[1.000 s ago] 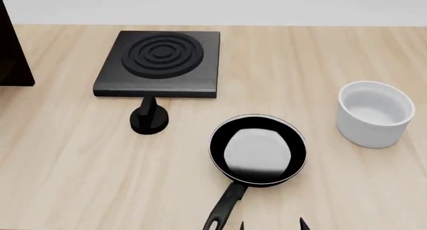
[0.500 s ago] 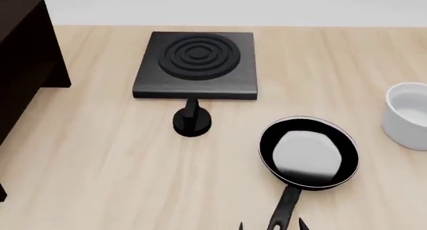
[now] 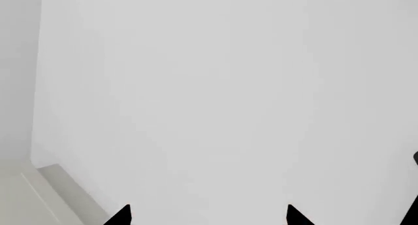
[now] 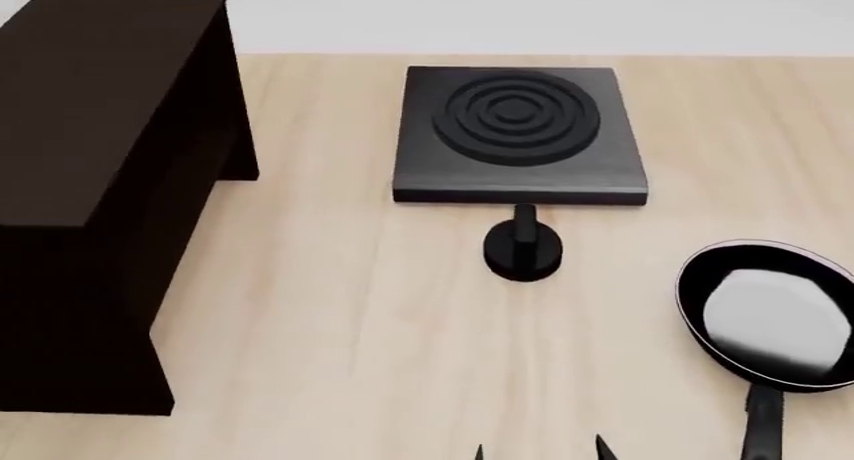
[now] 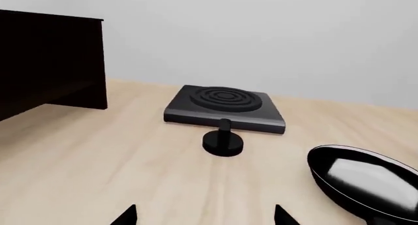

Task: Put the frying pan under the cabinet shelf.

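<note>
Left wrist view: only a plain pale wall fills the picture, with a lighter ledge in one corner. The two dark tips of the left claw (image 3: 207,216) poke in at the edge, set wide apart with nothing between them, so the claw stands open. No writing or label shows anywhere.

Head view: the frying pan (image 4: 771,315) lies on the light wooden table (image 4: 347,320) at the right side, its round black bowl upright with a thin silvery rim. Nothing lies in the pan; only a pale glossy reflection shows on its inside. Its long black handle runs toward the near edge of the picture. The cabinet shelf (image 4: 100,180), dark brown and far bigger than the pan, stands at the left, well apart from it. Between them, farther back, sits a square black burner plate (image 4: 518,135) with raised rings, and just in front of it a small black knob (image 4: 523,248) on a round base. Two tips of the right claw (image 4: 539,450) show at the bottom edge, apart and empty, left of the pan's handle. No brand or lettering can be read.

Right wrist view: the right claw's tips are spread, holding nothing. The pan lies near one side, empty and shiny; the burner plate and knob are ahead, the cabinet off to the left.
</note>
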Motion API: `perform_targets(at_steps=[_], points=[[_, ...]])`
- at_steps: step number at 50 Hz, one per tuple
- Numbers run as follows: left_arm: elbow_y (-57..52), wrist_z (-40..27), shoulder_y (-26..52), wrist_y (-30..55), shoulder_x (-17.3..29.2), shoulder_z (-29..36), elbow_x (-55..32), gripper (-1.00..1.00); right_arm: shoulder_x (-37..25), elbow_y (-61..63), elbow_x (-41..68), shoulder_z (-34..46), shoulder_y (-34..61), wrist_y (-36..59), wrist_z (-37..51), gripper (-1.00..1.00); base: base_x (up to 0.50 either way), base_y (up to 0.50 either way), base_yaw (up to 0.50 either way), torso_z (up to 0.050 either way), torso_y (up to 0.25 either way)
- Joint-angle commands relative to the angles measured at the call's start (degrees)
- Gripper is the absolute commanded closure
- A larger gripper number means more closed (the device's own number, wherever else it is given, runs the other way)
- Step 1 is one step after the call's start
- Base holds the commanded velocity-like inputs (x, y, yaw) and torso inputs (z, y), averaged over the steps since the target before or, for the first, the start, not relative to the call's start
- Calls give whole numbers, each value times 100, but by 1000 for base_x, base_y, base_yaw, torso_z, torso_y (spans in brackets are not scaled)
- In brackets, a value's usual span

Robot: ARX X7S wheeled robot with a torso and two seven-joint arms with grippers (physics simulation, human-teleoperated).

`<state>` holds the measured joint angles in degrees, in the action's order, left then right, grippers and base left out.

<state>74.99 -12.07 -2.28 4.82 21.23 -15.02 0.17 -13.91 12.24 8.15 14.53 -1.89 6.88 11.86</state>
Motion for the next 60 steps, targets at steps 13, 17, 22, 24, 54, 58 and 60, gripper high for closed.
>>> perform_targets(at_steps=[13, 17, 22, 24, 54, 58, 60], points=[[0, 0, 0, 0, 0, 0, 1, -100, -9, 152, 66, -133, 52, 6, 249, -100, 25, 334, 0, 0, 0], [0, 0, 0, 0, 0, 0, 1, -100, -41, 134, -57, -1, 15, -216, 197, -100, 0, 0, 0, 0, 0], [0, 0, 0, 0, 0, 0, 1, -100, -48, 102, -139, 17, 61, -189, 272, -100, 490, 0, 0, 0, 0], [0, 0, 0, 0, 0, 0, 1, -100, -52, 81, -155, 43, 74, -175, 271, -100, 500, 0, 0, 0, 0], [0, 0, 0, 0, 0, 0, 1, -100, -127, 107, -97, 115, 95, -142, 321, -100, 500, 0, 0, 0, 0], [0, 0, 0, 0, 0, 0, 1, -100, -134, 120, -93, 108, 79, -171, 346, -100, 500, 0, 0, 0, 0], [0, 0, 0, 0, 0, 0, 1, -100, -150, 153, -90, 108, 60, -155, 353, -100, 500, 0, 0, 0, 0]])
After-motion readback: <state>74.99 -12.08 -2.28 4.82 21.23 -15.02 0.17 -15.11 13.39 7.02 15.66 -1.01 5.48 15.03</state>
